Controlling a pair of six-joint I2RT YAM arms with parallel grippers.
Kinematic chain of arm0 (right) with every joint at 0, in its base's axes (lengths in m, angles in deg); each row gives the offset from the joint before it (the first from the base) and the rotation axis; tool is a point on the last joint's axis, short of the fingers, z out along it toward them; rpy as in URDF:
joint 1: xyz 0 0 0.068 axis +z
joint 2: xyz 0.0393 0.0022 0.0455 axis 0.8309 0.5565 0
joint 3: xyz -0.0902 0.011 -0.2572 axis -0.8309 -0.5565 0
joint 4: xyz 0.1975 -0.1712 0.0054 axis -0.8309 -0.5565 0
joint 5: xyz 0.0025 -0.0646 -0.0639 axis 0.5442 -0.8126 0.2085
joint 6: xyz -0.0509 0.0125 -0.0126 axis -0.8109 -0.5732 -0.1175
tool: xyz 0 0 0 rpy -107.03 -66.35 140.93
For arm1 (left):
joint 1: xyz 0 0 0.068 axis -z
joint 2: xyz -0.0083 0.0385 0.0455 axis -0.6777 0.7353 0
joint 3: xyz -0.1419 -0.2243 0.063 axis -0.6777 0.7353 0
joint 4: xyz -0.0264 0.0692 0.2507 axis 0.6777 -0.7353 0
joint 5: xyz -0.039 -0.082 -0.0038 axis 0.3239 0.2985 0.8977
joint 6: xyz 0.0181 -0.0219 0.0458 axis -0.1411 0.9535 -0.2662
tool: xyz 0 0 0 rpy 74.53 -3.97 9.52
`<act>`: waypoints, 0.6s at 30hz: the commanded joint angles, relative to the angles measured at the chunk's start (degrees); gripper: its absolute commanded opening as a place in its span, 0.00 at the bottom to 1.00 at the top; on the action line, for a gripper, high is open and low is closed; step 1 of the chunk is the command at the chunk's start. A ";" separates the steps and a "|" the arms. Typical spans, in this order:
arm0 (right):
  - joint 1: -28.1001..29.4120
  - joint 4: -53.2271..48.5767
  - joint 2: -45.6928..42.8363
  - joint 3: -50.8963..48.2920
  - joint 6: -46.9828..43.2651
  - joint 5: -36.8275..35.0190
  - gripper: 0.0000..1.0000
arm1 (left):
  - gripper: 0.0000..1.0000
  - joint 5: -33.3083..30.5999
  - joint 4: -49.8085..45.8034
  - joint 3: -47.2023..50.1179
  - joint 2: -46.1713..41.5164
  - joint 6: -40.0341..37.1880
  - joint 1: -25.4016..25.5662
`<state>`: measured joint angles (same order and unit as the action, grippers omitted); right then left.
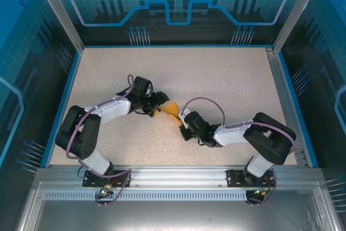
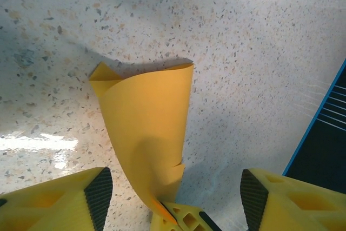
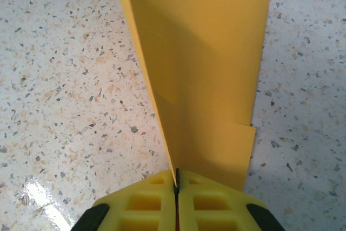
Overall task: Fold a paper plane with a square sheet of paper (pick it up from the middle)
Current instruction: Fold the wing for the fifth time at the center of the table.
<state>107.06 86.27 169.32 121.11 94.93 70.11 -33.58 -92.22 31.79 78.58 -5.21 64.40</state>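
Observation:
The orange-yellow sheet of paper (image 1: 172,110) is folded lengthwise into layered flaps and stands off the table mid-workspace, between the two arms. My right gripper (image 3: 177,179) is shut on its lower edge, and the paper (image 3: 205,68) rises away from the jaws. In the top view that right gripper (image 1: 183,124) sits just below and right of the paper. My left gripper (image 2: 175,192) is open, its black pads wide apart on either side of the curling paper (image 2: 148,128) without touching it. The right gripper's yellow fingertips (image 2: 186,220) show between them. From above, the left gripper (image 1: 160,105) faces the paper's left side.
The speckled tabletop (image 1: 216,79) is bordered by a blue rim (image 2: 319,133) and aluminium posts. A metal rail (image 1: 173,174) carrying both arm bases runs along the near edge. Both arms reach inward and meet near the table's middle.

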 commanded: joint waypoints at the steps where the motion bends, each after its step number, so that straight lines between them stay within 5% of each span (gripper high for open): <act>1: -1.37 3.15 -1.83 -1.29 2.14 4.58 0.07 | 0.75 0.51 -1.27 0.01 -1.10 -2.33 -0.36; 13: -1.70 3.58 -0.48 -0.65 2.05 5.36 0.09 | 0.63 3.50 -3.57 -4.83 7.62 0.35 0.67; 18: -1.71 3.18 -0.22 -0.57 1.80 5.09 0.10 | 0.43 3.10 -6.08 -6.32 8.60 -0.24 0.71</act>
<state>106.01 88.24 168.68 120.32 96.16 74.61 -31.55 -95.04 27.70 86.58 -5.37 64.68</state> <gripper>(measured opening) 0.103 0.445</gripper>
